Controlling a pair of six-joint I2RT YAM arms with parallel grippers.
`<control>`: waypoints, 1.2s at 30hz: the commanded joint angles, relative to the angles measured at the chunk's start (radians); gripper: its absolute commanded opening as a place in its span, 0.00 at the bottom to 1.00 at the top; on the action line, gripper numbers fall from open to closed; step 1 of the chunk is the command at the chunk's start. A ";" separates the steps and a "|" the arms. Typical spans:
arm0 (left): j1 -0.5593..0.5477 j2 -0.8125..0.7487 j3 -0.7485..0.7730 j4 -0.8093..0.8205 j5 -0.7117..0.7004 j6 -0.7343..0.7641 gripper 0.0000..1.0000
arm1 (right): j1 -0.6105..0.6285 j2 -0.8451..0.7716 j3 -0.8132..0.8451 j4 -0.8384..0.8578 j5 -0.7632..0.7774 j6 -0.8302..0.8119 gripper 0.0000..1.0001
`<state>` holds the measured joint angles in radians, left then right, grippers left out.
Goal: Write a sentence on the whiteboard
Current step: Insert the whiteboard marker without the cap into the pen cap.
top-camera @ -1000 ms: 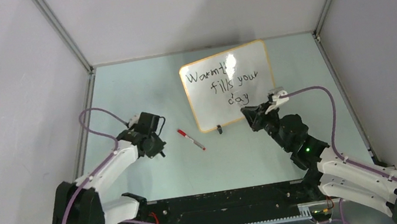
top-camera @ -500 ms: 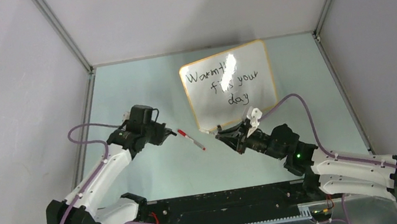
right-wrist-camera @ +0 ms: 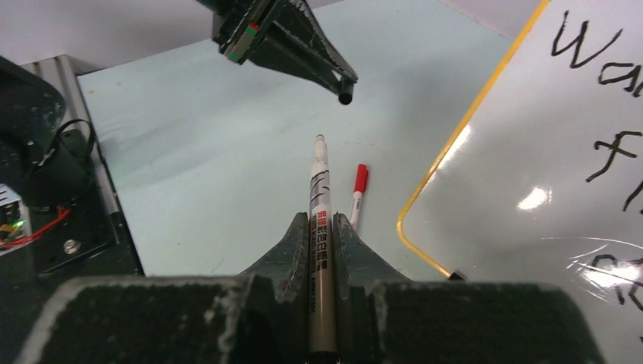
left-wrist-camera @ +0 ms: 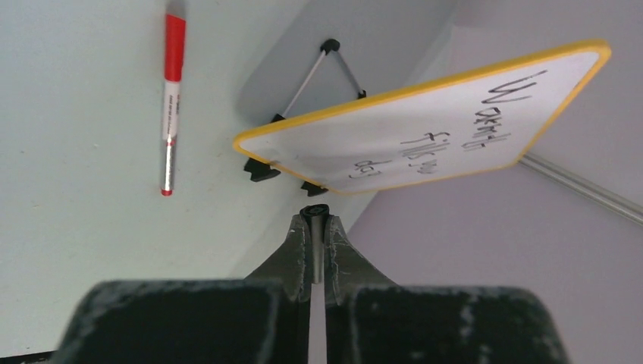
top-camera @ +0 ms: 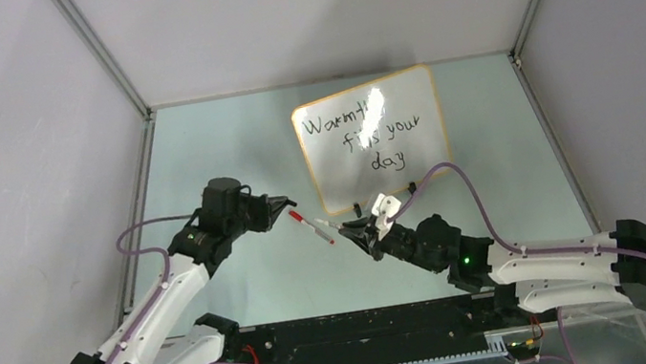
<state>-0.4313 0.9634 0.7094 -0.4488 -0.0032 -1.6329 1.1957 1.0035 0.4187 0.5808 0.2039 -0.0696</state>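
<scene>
The whiteboard (top-camera: pixel 425 149) stands at the back centre with the sentence (top-camera: pixel 389 129) "Warmth fills your day" in black; glare hides part of it. My right gripper (top-camera: pixel 353 232) is shut on a grey marker (right-wrist-camera: pixel 319 189), its bare tip pointing left toward my left gripper (top-camera: pixel 286 205). My left gripper (left-wrist-camera: pixel 315 220) is shut on a small black cap (left-wrist-camera: pixel 315 211), which also shows in the right wrist view (right-wrist-camera: pixel 346 97). A short gap separates tip and cap. The board (left-wrist-camera: pixel 303 148) and its writing (left-wrist-camera: pixel 425 140) also show in the left wrist view.
A red-capped marker (top-camera: pixel 311 227) lies on the table below and between the two grippers, also in the left wrist view (left-wrist-camera: pixel 171 106) and the right wrist view (right-wrist-camera: pixel 357 193). The board's black clip feet (left-wrist-camera: pixel 261 170) rest on the table. Grey walls enclose the table.
My right gripper has swung away from the board, left and toward the near side, with the marker. My left gripper has moved right toward it with the cap.
</scene>
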 commanded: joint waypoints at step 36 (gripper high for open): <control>-0.025 -0.104 -0.090 0.107 0.085 -0.091 0.00 | 0.007 0.160 0.194 -0.052 0.072 -0.039 0.00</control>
<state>-0.4431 0.8749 0.6216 -0.3744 0.0647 -1.7023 1.1965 1.1557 0.5632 0.5037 0.2722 -0.0910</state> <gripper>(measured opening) 0.023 0.139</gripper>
